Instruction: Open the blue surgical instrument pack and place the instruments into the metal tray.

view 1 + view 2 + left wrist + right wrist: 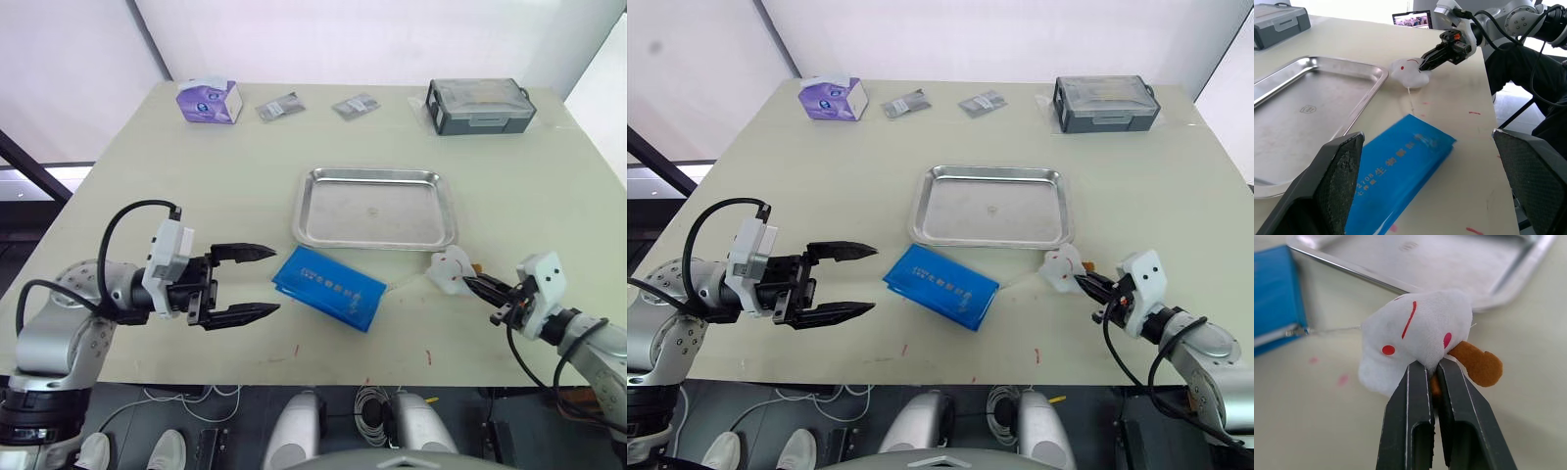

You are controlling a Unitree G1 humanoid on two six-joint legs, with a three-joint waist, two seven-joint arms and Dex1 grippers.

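Left claw (257, 283) lower left of frame, fingers spread wide, empty. Blue surgical instrument pack (328, 287) flat on tabletop (196, 186), lower centre, just below empty metal tray (375, 207). Right claw (473, 285) lower right, clamped on small white plush toy (451, 269) tethered to pack by thin string.

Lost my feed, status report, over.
Left gripper open, beside flat blue surgical instrument pack. Right gripper shut on small white plush toy, strung to pack. Shiny steel tray empty; pack unopened.
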